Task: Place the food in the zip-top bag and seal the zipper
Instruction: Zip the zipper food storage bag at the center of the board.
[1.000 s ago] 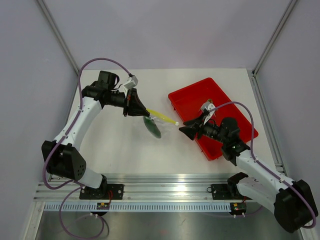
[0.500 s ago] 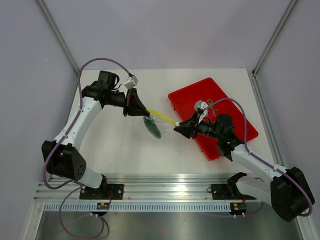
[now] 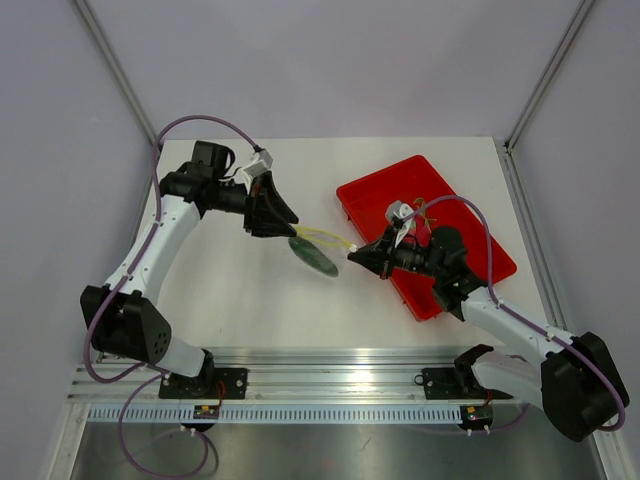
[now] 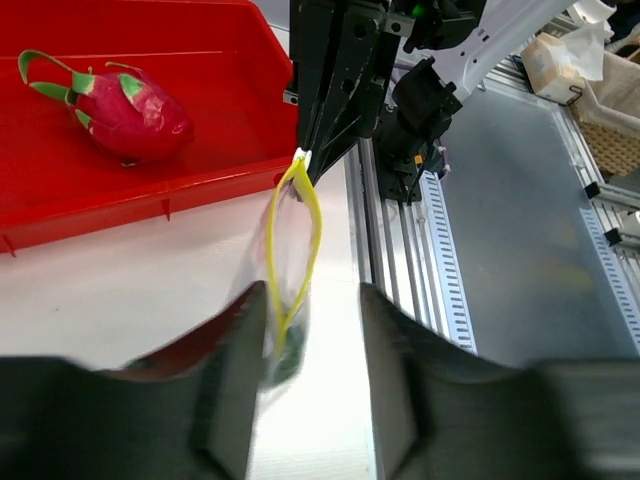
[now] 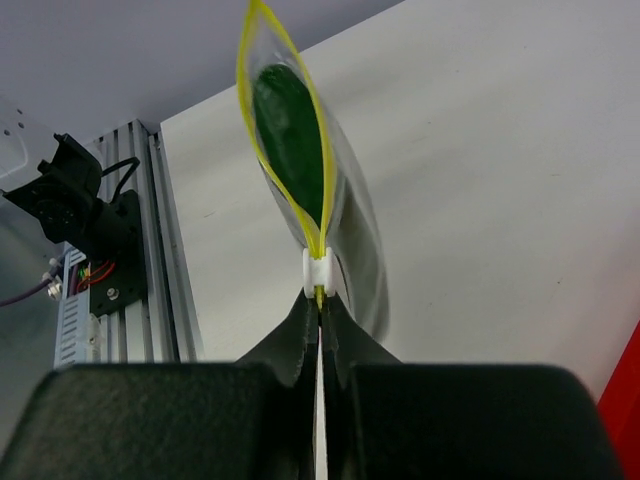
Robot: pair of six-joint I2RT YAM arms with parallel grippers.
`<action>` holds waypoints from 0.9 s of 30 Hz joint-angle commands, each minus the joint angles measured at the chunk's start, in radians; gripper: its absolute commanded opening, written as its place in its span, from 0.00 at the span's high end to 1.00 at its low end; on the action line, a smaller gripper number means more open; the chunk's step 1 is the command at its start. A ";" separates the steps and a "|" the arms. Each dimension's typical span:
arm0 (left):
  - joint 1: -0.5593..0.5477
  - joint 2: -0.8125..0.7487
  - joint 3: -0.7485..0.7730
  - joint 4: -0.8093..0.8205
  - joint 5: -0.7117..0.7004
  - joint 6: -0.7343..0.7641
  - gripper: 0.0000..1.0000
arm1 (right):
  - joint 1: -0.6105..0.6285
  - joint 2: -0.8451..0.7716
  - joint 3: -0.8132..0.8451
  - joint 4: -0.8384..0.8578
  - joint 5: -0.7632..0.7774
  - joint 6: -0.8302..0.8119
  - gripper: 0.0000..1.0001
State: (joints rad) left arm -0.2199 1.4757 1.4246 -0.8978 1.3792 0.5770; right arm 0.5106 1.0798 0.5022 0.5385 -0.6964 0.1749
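The clear zip-top bag (image 3: 318,252) hangs just over the table between my two grippers, with the dark green food (image 5: 290,140) inside it. Its yellow-green zipper (image 5: 262,60) gapes in a loop, the white slider (image 5: 319,270) at its right end. My right gripper (image 5: 320,300) is shut on the zipper's end just behind that slider, and shows from above (image 3: 352,258) at the tray's left edge. My left gripper (image 4: 312,295) is open; the bag's other end (image 4: 285,300) sits loose between its fingers, close to the left one.
The red tray (image 3: 470,220) lies at the right under my right arm, and a pink dragon fruit (image 4: 135,100) rests in it. An aluminium rail (image 3: 340,385) runs along the table's near edge. Grey walls stand on both sides.
My right gripper moved left from the tray and shut on the zipper's right end. My left gripper opened and let go of the other end, and the bag sagged lower.
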 commanded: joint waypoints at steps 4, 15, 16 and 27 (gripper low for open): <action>0.021 -0.081 0.025 0.109 -0.126 -0.104 0.26 | 0.008 -0.027 0.136 -0.210 0.017 -0.146 1.00; -0.202 -0.064 0.112 0.060 -0.364 -0.025 0.28 | 0.009 0.011 0.438 -0.786 -0.072 -0.440 1.00; -0.210 -0.075 0.103 0.077 -0.356 -0.025 0.28 | 0.011 0.012 0.456 -0.826 -0.090 -0.459 1.00; -0.297 -0.141 0.014 0.297 -0.328 -0.019 0.28 | 0.017 0.005 0.561 -1.054 -0.123 -0.584 1.00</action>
State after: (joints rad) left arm -0.4942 1.3418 1.3891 -0.6827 1.0504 0.5453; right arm 0.5140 1.0885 1.0100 -0.4488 -0.7815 -0.3573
